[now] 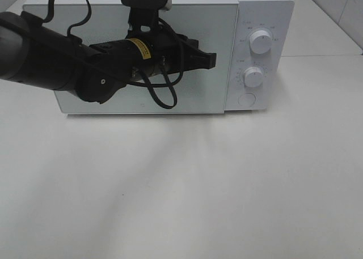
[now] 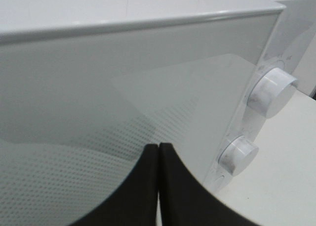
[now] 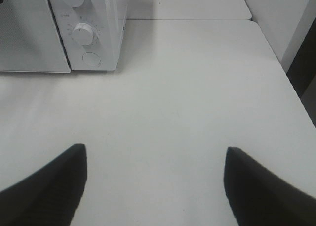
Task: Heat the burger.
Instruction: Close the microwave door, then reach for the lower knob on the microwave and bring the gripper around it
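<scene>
The burger is out of view in every frame. A white microwave stands at the back of the table with its door closed. My left gripper is shut with nothing in it, its tips close in front of the door near its right edge; in the left wrist view the left gripper shows both fingers pressed together before the dotted glass. My right gripper stands open over bare table, empty, and is out of the exterior high view.
Two round white knobs and a round button sit on the microwave's right panel. The white table stretches in front. A table edge and a wall lie to the right of the right gripper.
</scene>
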{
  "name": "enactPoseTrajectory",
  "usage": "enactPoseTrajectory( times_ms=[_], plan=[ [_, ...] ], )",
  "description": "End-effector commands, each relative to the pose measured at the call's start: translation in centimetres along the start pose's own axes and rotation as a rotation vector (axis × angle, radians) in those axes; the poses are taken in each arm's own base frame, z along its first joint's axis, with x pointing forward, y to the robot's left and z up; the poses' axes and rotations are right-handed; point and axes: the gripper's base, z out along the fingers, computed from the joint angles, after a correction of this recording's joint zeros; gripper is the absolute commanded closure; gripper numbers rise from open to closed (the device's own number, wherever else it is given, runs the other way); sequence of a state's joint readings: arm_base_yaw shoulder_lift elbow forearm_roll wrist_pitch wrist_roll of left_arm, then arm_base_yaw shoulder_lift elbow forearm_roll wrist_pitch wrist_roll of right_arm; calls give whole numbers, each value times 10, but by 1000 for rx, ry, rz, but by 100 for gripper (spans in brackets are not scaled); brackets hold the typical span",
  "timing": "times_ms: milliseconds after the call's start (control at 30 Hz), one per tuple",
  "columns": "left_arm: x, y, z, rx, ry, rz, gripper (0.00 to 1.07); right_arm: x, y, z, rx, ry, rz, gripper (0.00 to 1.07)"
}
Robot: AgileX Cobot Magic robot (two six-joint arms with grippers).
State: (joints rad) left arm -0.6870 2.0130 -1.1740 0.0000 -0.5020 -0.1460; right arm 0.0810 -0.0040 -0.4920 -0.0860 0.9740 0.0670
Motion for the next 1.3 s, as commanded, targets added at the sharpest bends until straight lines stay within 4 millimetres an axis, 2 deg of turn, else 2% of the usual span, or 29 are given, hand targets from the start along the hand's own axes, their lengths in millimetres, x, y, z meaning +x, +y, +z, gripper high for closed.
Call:
enactPoseTrajectory(
  times_ms=[33,200,467,633,733,800,833,900,933,967,1000,1033,1067,1100,1133,1167,1200,1267,1300],
  plan=[
    [-13,12,6,-49,-68,-67,107,1,0,-4,-2,-46,-7,32],
    [-18,11,15,-46,-76,-68,107,1,0,-4,-2,-46,-7,32],
    [-16,8,15,-42,-43,-65,107,1,0,-4,-2,-46,-7,32],
    [-21,-9,8,-13,17,-60,107,1,0,-4,-2,-46,-7,32],
    [-28,-29,-1,25,59,-48,107,1,0,-4,-2,-46,-7,32],
    [-29,-33,-3,31,69,-47,107,1,0,-4,-2,-46,-7,32],
    [-32,-41,-8,46,101,-41,105,1,0,-4,-2,-46,-7,32],
    [-33,-44,-10,50,119,-39,102,1,0,-4,-2,-46,-7,32],
    [-31,-49,-14,57,168,-35,94,1,0,-4,-2,-46,-7,32],
    [-31,-49,-14,57,168,-35,94,1,0,-4,-2,-46,-7,32],
    [-31,-52,-17,59,200,-36,86,1,0,-4,-2,-46,-7,32],
    [-28,-55,-21,58,264,-34,65,1,0,-4,-2,-46,-7,32],
    [-28,-55,-21,58,264,-34,65,1,0,-4,-2,-46,-7,32],
    [-24,-55,-26,48,347,-45,50,1,0,-4,-2,-46,-7,32],
    [-22,-56,-29,45,393,-55,21,1,0,-4,-2,-46,-7,32],
    [-22,-56,-29,45,393,-55,21,1,0,-4,-2,-46,-7,32],
    [-19,-56,-36,35,484,-61,5,1,0,-4,-2,-46,-7,32],
    [-17,-56,-40,30,537,-59,5,1,0,-4,-2,-46,-7,32],
    [-16,-56,-49,22,626,-54,6,1,0,-4,-2,-46,-7,32]
  ],
)
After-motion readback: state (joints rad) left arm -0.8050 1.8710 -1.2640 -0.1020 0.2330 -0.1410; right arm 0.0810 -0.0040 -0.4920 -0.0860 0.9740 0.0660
